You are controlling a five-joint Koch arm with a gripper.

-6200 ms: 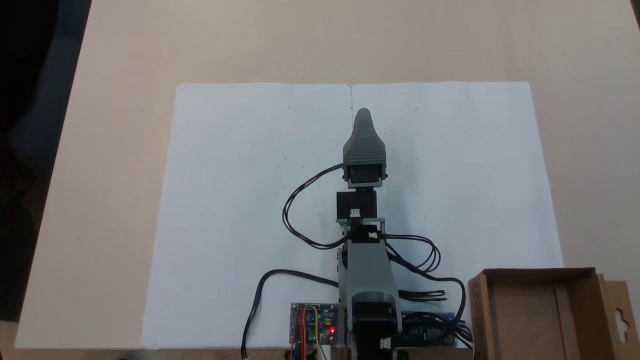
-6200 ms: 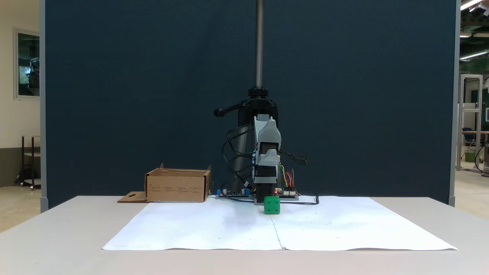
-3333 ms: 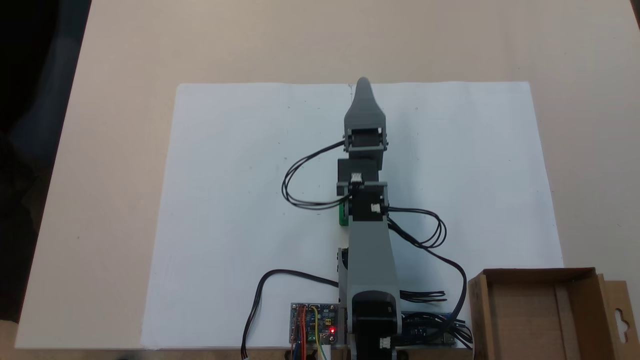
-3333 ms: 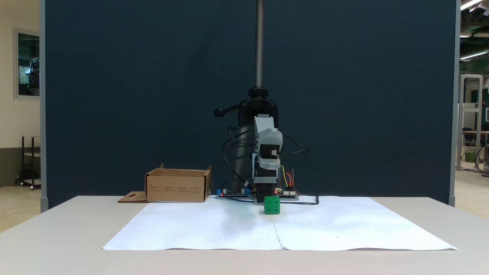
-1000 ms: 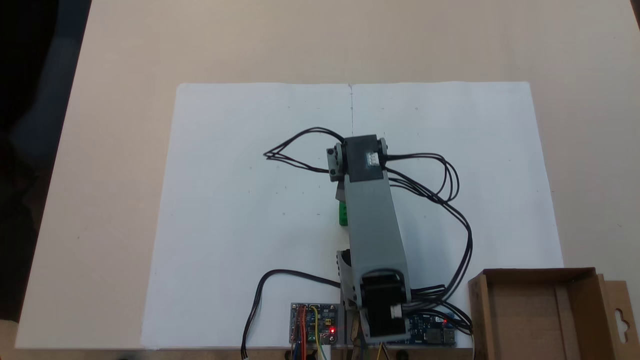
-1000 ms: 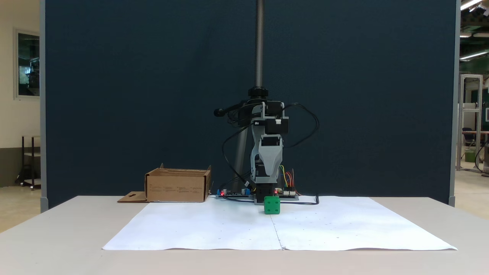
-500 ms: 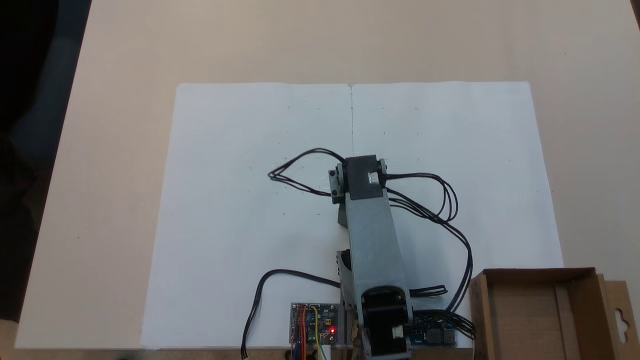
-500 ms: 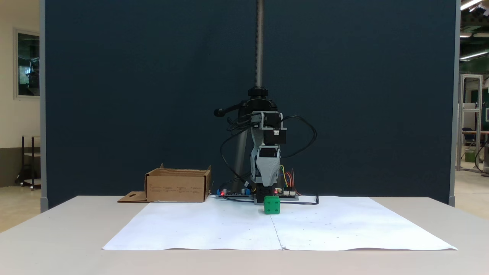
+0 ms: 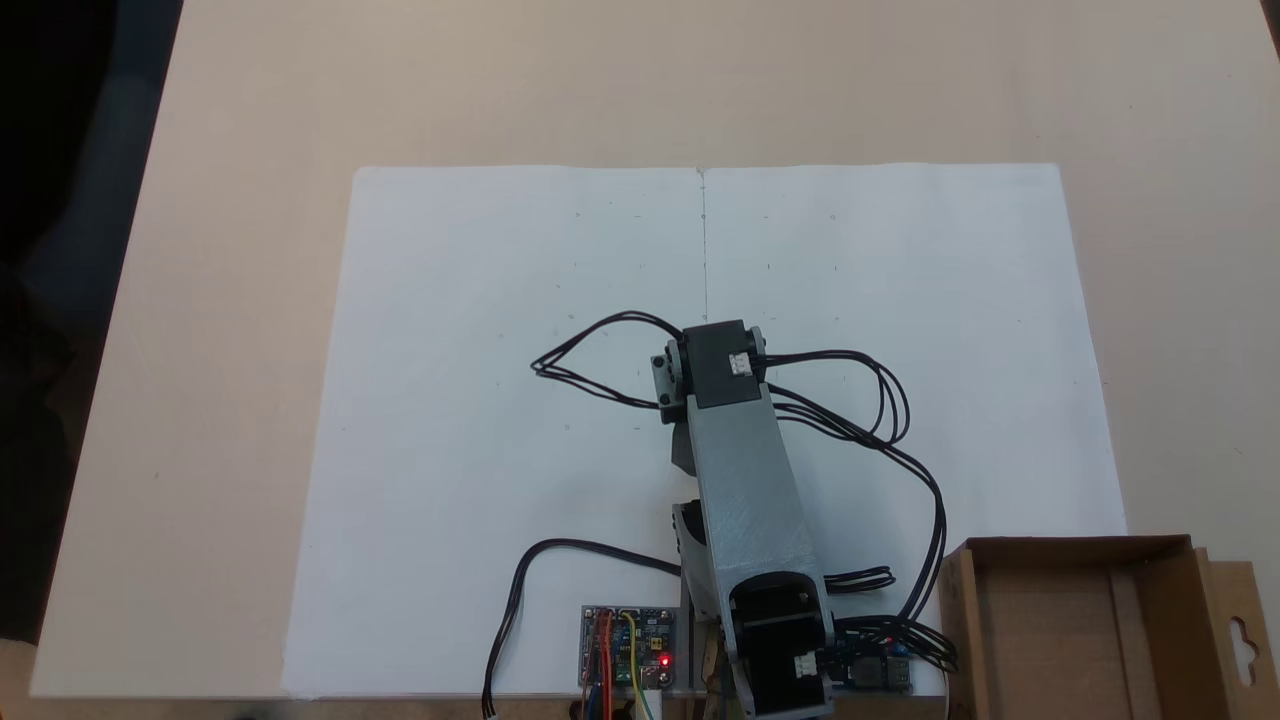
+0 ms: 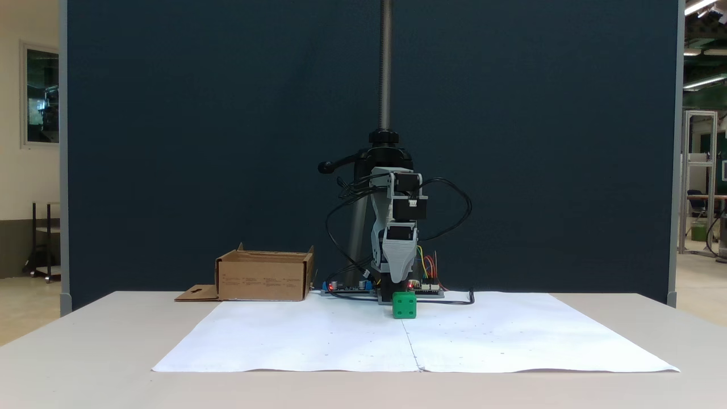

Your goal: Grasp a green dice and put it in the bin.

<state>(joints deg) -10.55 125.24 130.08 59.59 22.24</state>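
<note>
Where paper (image 10: pixel 318 341) lies, beige table (image 10: pixel 85 341).

dice (image 10: pixel 404 304) on paper (image 10: pixel 318 341) | bin (image 10: pixel 264 276) left, behind

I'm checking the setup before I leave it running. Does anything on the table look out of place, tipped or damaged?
Nothing stands out. The green dice sits flat on the white paper, the bin stands upright at the table's edge with its flap lying flat, and the gripper points down just above the dice. The cables loop loosely but lie clear of the dice.
</note>
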